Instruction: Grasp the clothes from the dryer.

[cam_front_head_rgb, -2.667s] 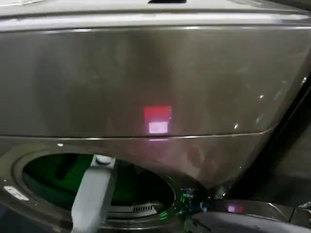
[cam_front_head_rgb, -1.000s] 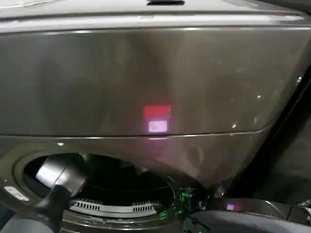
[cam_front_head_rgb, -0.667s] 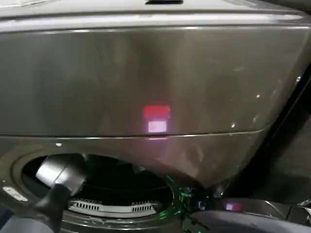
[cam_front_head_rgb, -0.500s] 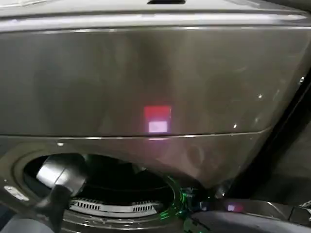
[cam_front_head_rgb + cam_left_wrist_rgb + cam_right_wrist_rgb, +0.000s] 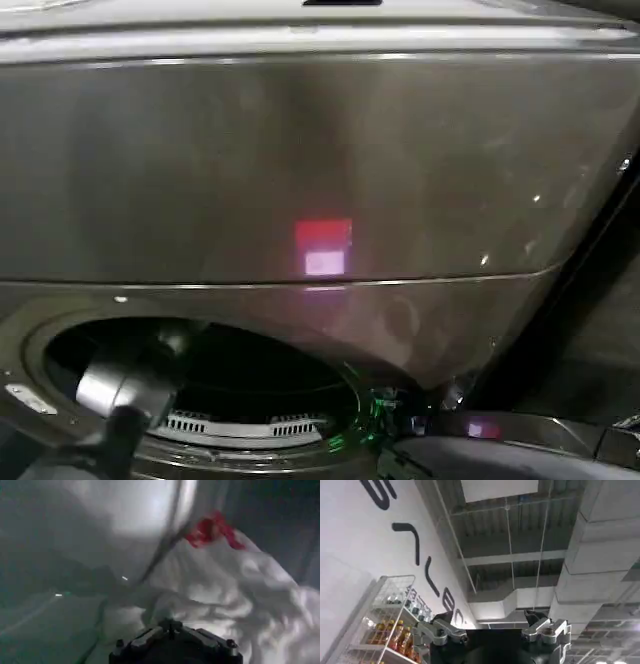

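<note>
bronze-grey metal spreads across the head view: the dryer (image 5: 320, 170) with its small red light (image 5: 323, 246) at centre and the round porthole (image 5: 200, 385) open toward 7 o'clock. the left arm (image 5: 120, 395) reaches down into that dark opening, so the approach part of the job looks done.

inside the drum, the left wrist view finds the clothes (image 5: 235, 595), a whitish-grey wrinkled bundle with a small red patch (image 5: 212, 530) at about 1 o'clock, heaped against the drum's curved wall. the left gripper (image 5: 172, 630) sits just short of the fabric, close above the nearest folds; its jaws are pressed together, since the gripper's fingertips show touching. no fabric appears pinched yet, so the grasp itself and the pull back out through the porthole seem to remain.

the right gripper (image 5: 492, 630) is parked well away, pointing up at a ceiling with ducts (image 5: 530, 600) and a wire shelf of bottles (image 5: 390, 620); its jaws are spread and hold nothing.
</note>
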Robot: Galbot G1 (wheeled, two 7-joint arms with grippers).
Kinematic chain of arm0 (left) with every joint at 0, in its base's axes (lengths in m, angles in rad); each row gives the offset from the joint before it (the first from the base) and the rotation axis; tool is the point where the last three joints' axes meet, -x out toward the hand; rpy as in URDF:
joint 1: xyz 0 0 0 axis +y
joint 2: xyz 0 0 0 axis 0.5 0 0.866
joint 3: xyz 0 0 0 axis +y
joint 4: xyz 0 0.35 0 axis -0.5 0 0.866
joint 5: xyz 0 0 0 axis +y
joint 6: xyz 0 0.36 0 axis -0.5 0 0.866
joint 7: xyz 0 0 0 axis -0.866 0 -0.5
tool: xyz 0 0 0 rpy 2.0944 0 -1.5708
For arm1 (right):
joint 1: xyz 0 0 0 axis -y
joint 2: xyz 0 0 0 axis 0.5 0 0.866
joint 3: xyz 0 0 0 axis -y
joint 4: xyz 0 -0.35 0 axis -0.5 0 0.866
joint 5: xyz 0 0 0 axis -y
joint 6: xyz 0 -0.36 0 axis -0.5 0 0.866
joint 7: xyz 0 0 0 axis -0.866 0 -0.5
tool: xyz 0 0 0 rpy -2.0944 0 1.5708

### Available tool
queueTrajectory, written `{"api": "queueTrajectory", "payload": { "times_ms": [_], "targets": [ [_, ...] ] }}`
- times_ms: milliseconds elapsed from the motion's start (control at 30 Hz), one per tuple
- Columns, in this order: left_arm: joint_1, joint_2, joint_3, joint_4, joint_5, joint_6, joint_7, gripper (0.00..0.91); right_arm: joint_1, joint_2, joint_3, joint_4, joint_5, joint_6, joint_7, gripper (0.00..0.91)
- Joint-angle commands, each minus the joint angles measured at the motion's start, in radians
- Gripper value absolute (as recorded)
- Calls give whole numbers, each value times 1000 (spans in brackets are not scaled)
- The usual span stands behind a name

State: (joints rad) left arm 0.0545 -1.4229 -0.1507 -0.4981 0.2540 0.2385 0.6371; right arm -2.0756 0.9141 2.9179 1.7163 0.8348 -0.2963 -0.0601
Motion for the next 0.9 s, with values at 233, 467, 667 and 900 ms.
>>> {"api": "queueTrajectory", "payload": {
  "times_ms": [233, 467, 667, 900],
  "targets": [
    [611, -63, -313, -838, -325, -264, -642, 0, -5, -20, -1, 11, 7, 20, 7, 907],
    [752, -93, -332, -1018, -294, -355, -701, 0, -1, -21, -1, 14, -6, 48, -6, 907],
    [823, -100, -326, -1098, -296, -336, -704, 0, -7, -21, -2, 7, 8, 79, -3, 907],
    [820, -96, -320, -1127, -310, -313, -704, 0, -7, -15, -2, 6, 7, 89, -4, 907]
  ]
}}
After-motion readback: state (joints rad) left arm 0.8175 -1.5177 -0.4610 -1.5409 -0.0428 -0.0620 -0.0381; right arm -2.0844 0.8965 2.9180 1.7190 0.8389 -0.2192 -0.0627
